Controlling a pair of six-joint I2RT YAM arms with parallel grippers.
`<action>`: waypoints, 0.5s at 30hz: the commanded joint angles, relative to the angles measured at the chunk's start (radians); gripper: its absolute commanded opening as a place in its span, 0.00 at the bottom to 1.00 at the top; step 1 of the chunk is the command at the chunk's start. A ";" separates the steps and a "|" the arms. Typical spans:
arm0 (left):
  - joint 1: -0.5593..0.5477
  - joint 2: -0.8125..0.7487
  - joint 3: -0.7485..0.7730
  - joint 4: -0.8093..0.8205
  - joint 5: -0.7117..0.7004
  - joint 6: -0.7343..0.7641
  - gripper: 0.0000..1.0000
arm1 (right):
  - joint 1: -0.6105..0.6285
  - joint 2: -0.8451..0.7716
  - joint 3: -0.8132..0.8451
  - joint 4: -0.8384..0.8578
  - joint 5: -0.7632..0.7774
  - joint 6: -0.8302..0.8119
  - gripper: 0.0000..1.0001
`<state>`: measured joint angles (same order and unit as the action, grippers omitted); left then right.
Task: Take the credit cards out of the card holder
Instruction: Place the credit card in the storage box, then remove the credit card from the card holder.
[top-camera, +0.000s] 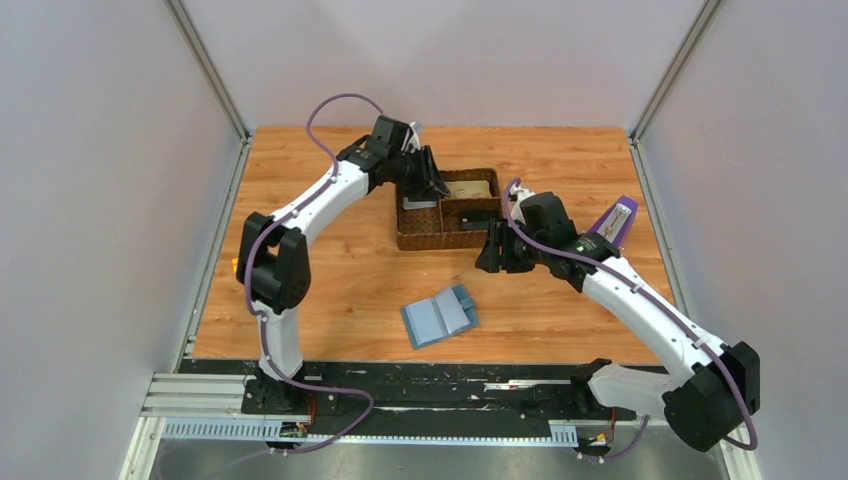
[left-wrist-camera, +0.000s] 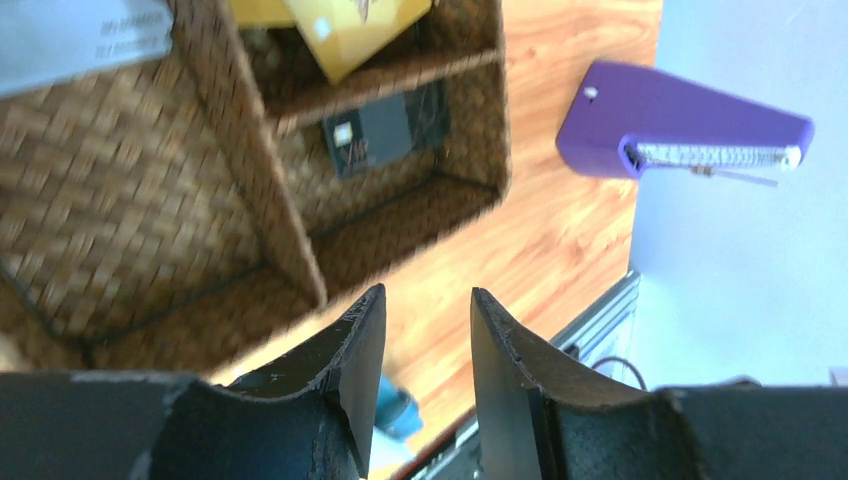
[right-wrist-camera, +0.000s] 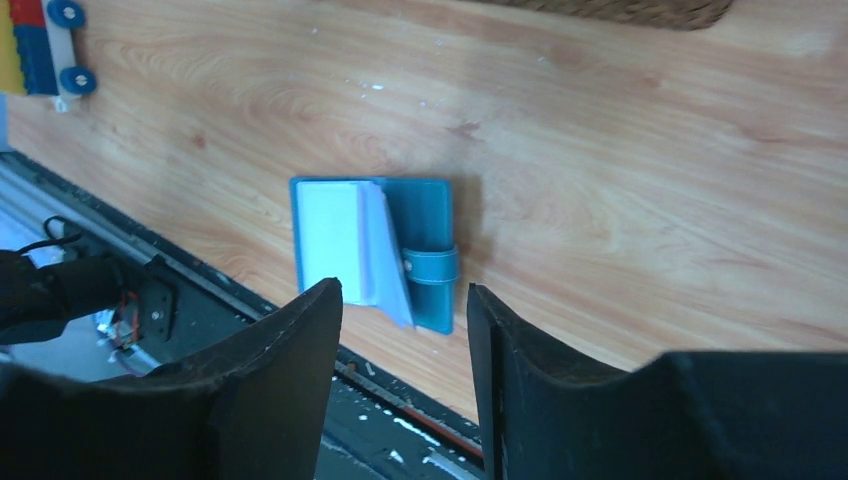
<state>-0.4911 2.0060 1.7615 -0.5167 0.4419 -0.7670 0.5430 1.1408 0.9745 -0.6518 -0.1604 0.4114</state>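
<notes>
L wrist cam gives you gold-yellow plastic card (left-wrist-camera: 360, 25), dark card (left-wrist-camera: 385, 130) in brown woven tray (left-wrist-camera: 130, 220); third card (left-wrist-camera: 80, 40), maybe grey, cut off, blurred. L gripper (left-wrist-camera: 425, 300), R gripper (right-wrist-camera: 405, 295) half-open, empty.

Teal card holder (right-wrist-camera: 430, 215), gold card (left-wrist-camera: 350, 35), black card (left-wrist-camera: 385, 130), brown woven tray (left-wrist-camera: 130, 220), purple metronome (left-wrist-camera: 690, 125)

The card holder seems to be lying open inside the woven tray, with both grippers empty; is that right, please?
Not quite. The card holder lies open on the bare table, nearer the arm bases than the woven tray, not inside it, as the top external view shows. The left gripper and right gripper are indeed empty.
</notes>
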 joint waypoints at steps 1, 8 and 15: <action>-0.003 -0.163 -0.122 -0.099 -0.047 0.066 0.44 | 0.014 0.052 0.042 0.068 -0.122 0.104 0.48; 0.002 -0.349 -0.346 -0.102 -0.081 0.078 0.44 | 0.128 0.147 0.004 0.263 -0.071 0.195 0.43; 0.047 -0.473 -0.540 -0.042 -0.145 0.154 0.45 | 0.163 0.284 0.038 0.292 0.014 0.292 0.48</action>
<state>-0.4759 1.6264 1.2694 -0.5941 0.3538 -0.6823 0.7094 1.3808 0.9752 -0.4343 -0.1963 0.6025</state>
